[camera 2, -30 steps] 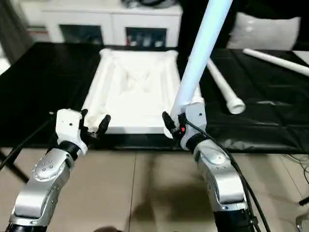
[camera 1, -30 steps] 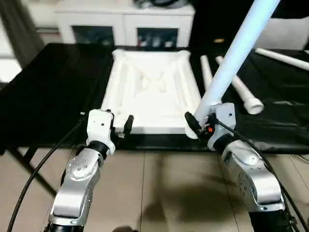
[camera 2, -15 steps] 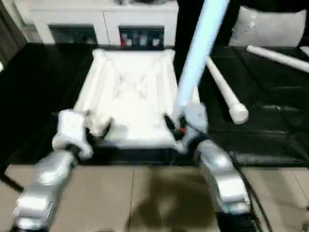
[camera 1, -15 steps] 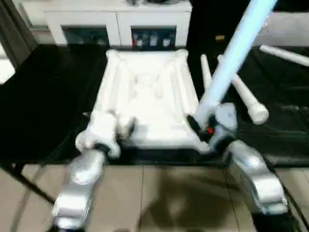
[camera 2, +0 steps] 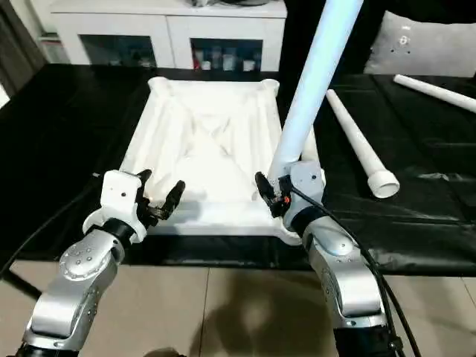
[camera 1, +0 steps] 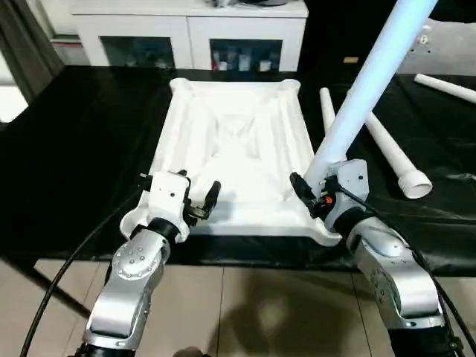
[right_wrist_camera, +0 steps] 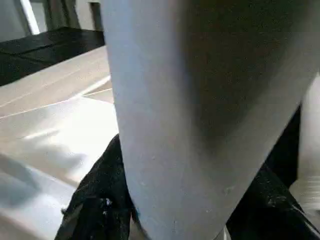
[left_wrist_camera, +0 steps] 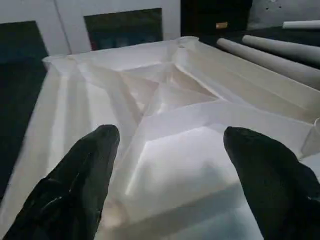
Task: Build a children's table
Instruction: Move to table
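A leg (camera 1: 368,85) is held in the right gripper (camera 1: 312,195) jaws over the near right corner socket of the upturned table top (camera 1: 234,149) at the worktop (camera 1: 74,149) near edge, to be seated next, while the left gripper (camera 1: 199,201) jaws are spread wide and empty.

Bare black tabletop (camera 1: 82,149) lies open left of the upturned white ribbed plastic table top (camera 1: 234,141). On the right, loose white tapered legs (camera 1: 387,152) block passage.

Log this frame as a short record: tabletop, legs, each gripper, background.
tabletop: white, underside up on black surface
held leg: tilted, in right gripper near tabletop's near right corner
loose legs: three on the surface; two right of tabletop, one farther right
left gripper: open at tabletop's near left edge, empty
background: white cabinet
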You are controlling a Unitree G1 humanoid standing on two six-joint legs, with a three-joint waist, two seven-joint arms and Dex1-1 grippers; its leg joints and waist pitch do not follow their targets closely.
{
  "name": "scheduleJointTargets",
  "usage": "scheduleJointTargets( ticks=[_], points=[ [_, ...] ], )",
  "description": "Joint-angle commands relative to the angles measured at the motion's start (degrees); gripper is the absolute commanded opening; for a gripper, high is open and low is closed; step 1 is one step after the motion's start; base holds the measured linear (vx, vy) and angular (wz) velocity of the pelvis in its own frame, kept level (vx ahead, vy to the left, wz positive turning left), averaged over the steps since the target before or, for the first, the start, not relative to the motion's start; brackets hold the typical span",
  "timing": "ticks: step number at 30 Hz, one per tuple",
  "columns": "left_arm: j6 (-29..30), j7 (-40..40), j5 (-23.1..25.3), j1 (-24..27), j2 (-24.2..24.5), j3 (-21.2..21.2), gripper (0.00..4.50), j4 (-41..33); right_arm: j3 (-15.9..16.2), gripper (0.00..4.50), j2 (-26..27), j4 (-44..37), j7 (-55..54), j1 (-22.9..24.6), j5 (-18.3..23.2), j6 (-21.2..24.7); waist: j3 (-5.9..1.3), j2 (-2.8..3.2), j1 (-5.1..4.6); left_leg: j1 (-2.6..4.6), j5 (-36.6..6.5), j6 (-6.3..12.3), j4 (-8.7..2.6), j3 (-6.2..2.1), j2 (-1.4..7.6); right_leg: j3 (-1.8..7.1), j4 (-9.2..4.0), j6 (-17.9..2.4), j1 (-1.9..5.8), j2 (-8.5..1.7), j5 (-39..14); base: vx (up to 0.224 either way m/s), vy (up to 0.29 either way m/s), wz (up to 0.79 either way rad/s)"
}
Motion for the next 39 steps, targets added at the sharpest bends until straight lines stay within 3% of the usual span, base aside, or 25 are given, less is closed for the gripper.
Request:
scheduleJointTargets(
  ticks=[1, 4, 8, 10, 12, 16, 17, 19, 20, 21, 22, 24, 25, 26, 27, 28, 29, 30, 31, 32, 33, 34, 36, 38, 39],
  points=[
    [0.50, -0.07, 0.23, -0.33, 0.30, 0.08, 3.86, -0.03, 0.02, 1.90, -0.01, -1.18, -0.14, -0.18, 0.20, 0.25, -2.93, -0.36, 0.21, 0.92, 7.82, 4.76, -4.63, -0.86, 4.11, 1.97, -3.49, -13.48, 3.42, -3.58, 21.33, -0.084, -0.016, 0.01],
    [0.58, -0.05, 0.09, -0.41, 0.14, 0.11, 3.86, 0.00, 0.04, 1.90, -0.02, -1.22, -0.42, -0.03, 0.31, 0.33, -1.70, 0.00, 0.29, 2.28, -10.44, 1.40, -7.01, 0.02, 5.17, 2.32, -5.87, -14.46, 3.05, -4.11, -0.86, -0.088, -0.013, 0.02],
    [0.73, -0.14, -0.11, -0.51, -0.03, 0.29, 3.86, 0.11, -0.08, 1.90, 0.28, -1.61, -0.64, 0.23, 0.23, 0.53, -0.29, -0.15, -0.04, 5.12, -30.32, -3.75, -8.41, 0.38, 4.69, 2.07, -9.49, -7.24, 2.17, -4.18, -31.72, -0.083, -0.005, 0.00],
    [0.84, -0.33, -0.30, -0.65, -0.04, 0.30, 3.86, 0.22, -0.26, 1.90, 0.31, -2.06, -0.77, 0.59, 0.19, 0.71, -0.01, 0.16, -0.39, 6.31, -33.33, -3.05, -8.86, 0.50, 4.28, 1.01, -10.88, -5.00, 2.67, -3.41, -36.43, -0.030, 0.003, -0.03],
    [0.86, -0.38, -0.34, -0.69, -0.04, 0.29, 3.86, 0.25, -0.30, 1.90, 0.29, -2.14, -0.80, 0.67, 0.18, 0.73, 0.00, 0.36, -1.03, 7.51, -34.81, -1.65, -9.17, 0.82, 3.89, -0.09, -11.87, -4.94, 3.55, -2.56, -36.16, 0.000, 0.000, 0.00],
    [0.87, -0.56, -0.40, -0.80, -0.08, 0.18, 3.86, 0.40, -0.45, 1.90, 0.17, -2.43, -0.73, 0.84, 0.71, 1.55, -0.93, 0.91, -2.03, 5.66, -27.49, 1.08, -10.55, 0.82, 4.15, 0.38, -11.12, -7.85, 6.55, -2.63, -23.89, 0.036, 0.019, -0.04],
    [0.87, -0.62, -0.42, -0.85, -0.09, 0.18, 3.86, 0.45, -0.47, 1.90, 0.09, -2.38, -0.78, 0.81, 0.68, 1.81, -0.30, 1.38, -3.27, 12.44, -32.20, -3.62, -10.50, 1.97, 6.58, 0.71, -9.25, -10.69, 0.87, 0.14, -19.22, 0.078, 0.037, -0.07],
    [0.88, -0.69, -0.43, -0.92, -0.11, 0.19, 3.86, 0.50, -0.54, 1.90, 0.05, -2.19, -0.86, 0.71, 0.42, 1.35, -0.74, 0.77, -3.65, 12.74, -33.59, -3.60, -12.15, 1.37, 8.32, -0.14, -6.06, -10.73, 0.84, -0.43, -9.26, 0.112, 0.014, -0.52],
    [0.89, -0.69, -0.43, -0.89, -0.11, 0.18, 3.86, 0.46, -0.46, 1.90, 0.01, -2.16, -0.77, 0.68, 0.31, 1.06, -1.53, -0.14, -2.98, 6.81, -25.44, 3.16, -10.86, 2.44, 4.31, 1.21, -8.24, -10.65, 5.98, -2.55, -3.54, 0.123, 0.006, -0.63],
    [0.89, -0.69, -0.42, -0.87, -0.11, 0.18, 3.86, 0.43, -0.43, 1.90, -0.01, -2.17, -0.72, 0.68, 0.30, 0.99, -2.44, -0.66, -2.20, 5.29, -19.15, 5.51, -8.56, 3.90, 1.96, 2.48, -8.84, -11.75, 7.93, -3.20, -0.49, 0.097, -0.005, -0.20],
    [0.93, -0.67, -0.42, -0.87, -0.13, 0.18, 3.86, 0.39, -0.41, 1.90, -0.03, -2.13, -0.68, 0.63, 0.31, 1.02, -3.33, -1.42, -1.29, 1.68, -8.23, 8.88, -5.32, 3.75, 0.27, 5.02, -9.58, -14.88, 11.56, -5.22, 2.87, 0.129, -0.014, 0.10],
    [1.01, -0.63, -0.39, -0.71, -0.15, 0.18, 3.86, 0.18, -0.33, 1.90, 0.03, -2.07, -0.70, 0.66, 0.28, 1.05, -4.34, -0.38, -0.16, -2.08, 3.63, 11.15, -3.11, 1.72, 1.11, 5.51, -8.11, -18.01, 13.88, -5.74, 14.59, 0.150, -0.013, 0.06],
    [1.03, -0.63, -0.39, -0.68, -0.15, 0.18, 3.86, 0.13, -0.30, 1.90, 0.04, -2.05, -0.70, 0.67, 0.26, 1.04, -4.88, 0.64, -0.08, -1.10, 11.65, 12.10, -4.32, 1.31, 0.58, 2.61, -5.55, -14.72, 12.77, -1.17, 23.94, 0.201, -0.008, 0.13],
    [1.06, -0.65, -0.34, -0.49, -0.18, 0.18, 3.86, -0.06, -0.22, 1.90, 0.06, -2.04, -0.69, 0.71, 0.22, 1.08, -5.50, 2.81, -3.10, 11.98, 27.53, 20.10, -4.00, -4.27, 4.90, -1.80, 0.04, -8.65, 0.61, 2.93, 17.99, 0.201, -0.008, 0.13],
    [1.07, -0.65, -0.32, -0.45, -0.19, 0.18, 3.86, -0.10, -0.21, 1.90, 0.06, -2.02, -0.68, 0.71, 0.21, 1.09, -5.50, 1.99, -5.78, 16.57, 35.76, 27.41, -4.45, -8.55, 9.63, -1.49, 1.70, -3.80, -5.23, 0.90, 3.78, 0.204, -0.086, 0.14],
    [1.07, -0.66, -0.30, -0.41, -0.20, 0.17, 3.86, -0.14, -0.19, 1.90, 0.06, -2.00, -0.67, 0.70, 0.20, 1.13, -4.46, 1.68, -4.20, 15.85, 47.77, 34.04, -3.92, -9.96, 12.15, -0.19, 3.37, 2.33, -7.76, -2.07, -5.80, 0.118, -0.139, -0.05],
    [0.98, -0.46, -0.68, -0.31, -0.64, 0.54, 3.86, -0.23, -0.17, 1.90, 0.05, -2.00, -0.61, 0.63, 0.19, 1.22, -4.21, 0.76, -4.00, 12.62, 43.18, 31.72, -4.85, -6.51, 9.34, 0.50, 3.12, 2.73, -7.71, -2.77, 0.90, 0.118, -0.139, -0.05],
    [0.98, -0.46, -0.68, -0.31, -0.64, 0.54, 3.86, -0.23, -0.17, 1.90, 0.05, -2.00, -0.61, 0.63, 0.19, 1.22, -3.73, -1.30, -2.89, 10.76, 32.17, 24.17, -1.88, -1.13, 1.87, 1.06, -3.15, -2.93, -6.11, -2.34, 14.97, -0.014, -0.082, 0.04],
    [1.28, -0.27, -0.92, -0.31, -0.98, 0.81, 3.86, -0.30, -0.16, 1.90, -0.01, -1.99, -0.58, 0.59, 0.20, 1.23, -3.20, -3.27, -2.39, 8.37, 20.87, 20.45, -1.56, 1.18, -1.26, 2.74, -5.22, -3.72, -3.15, -2.60, 17.46, -0.076, -0.052, 0.24],
    [1.58, -0.24, -0.81, -0.38, -0.91, 0.77, 3.86, -0.30, -0.16, 1.90, -0.01, -1.95, -0.58, 0.57, 0.20, 1.22, -3.47, -4.44, -0.22, 2.30, 3.07, 14.73, 2.85, 1.10, -3.73, 9.84, -7.54, -12.70, 4.37, -8.19, 15.25, -0.076, -0.052, 0.24],
    [1.68, -0.22, -0.55, -0.58, -0.65, 0.64, 3.86, -0.16, -0.20, 1.90, 0.02, -1.95, -0.56, 0.57, 0.15, 1.19, -3.24, -3.83, 1.05, 1.18, 6.39, 7.78, 1.46, -1.03, -1.15, 7.65, -5.44, -15.48, 5.73, -9.30, 30.76, 0.000, 0.000, 0.00],
    [1.68, -0.22, -0.55, -0.58, -0.65, 0.64, 3.86, -0.16, -0.20, 1.90, 0.02, -1.95, -0.56, 0.57, 0.15, 1.19, -3.16, -4.14, 0.86, 0.94, 9.84, 4.81, 0.46, -0.92, -1.37, 5.94, -4.16, -13.97, 5.48, -7.07, 41.03, 0.092, -0.051, -0.08],
    [1.37, 0.01, -0.11, -0.89, -0.35, 0.53, 3.86, 0.14, -0.32, 1.90, 0.07, -1.92, -0.54, 0.54, 0.09, 1.16, -2.67, -1.95, 0.12, 0.48, 17.01, 0.65, -3.27, -0.65, -0.63, 2.73, -2.87, -10.80, 4.10, -3.06, 52.25, 0.058, -0.052, -0.07],
    [0.48, 1.09, 2.35, -1.57, 0.41, -0.17, 3.86, 0.84, -0.19, 1.90, -0.19, -1.99, -0.33, 0.48, -0.25, 0.97, -4.02, 0.50, -0.45, 3.90, 21.42, 0.83, -3.95, -1.21, 2.93, 1.18, -2.44, -15.15, 1.94, -0.39, 36.34, 0.000, 0.000, 0.00],
    [0.40, 1.09, 2.40, -1.71, 0.36, -0.18, 3.86, 1.07, 0.12, 1.90, -0.47, -2.19, -0.04, 0.52, -0.35, 1.10, -3.66, 0.47, -1.22, 3.79, 22.82, 0.32, -4.73, -2.12, 4.30, 0.30, -2.52, -16.26, 1.70, -0.04, 28.66, 0.000, 0.000, 0.00]
  ],
)
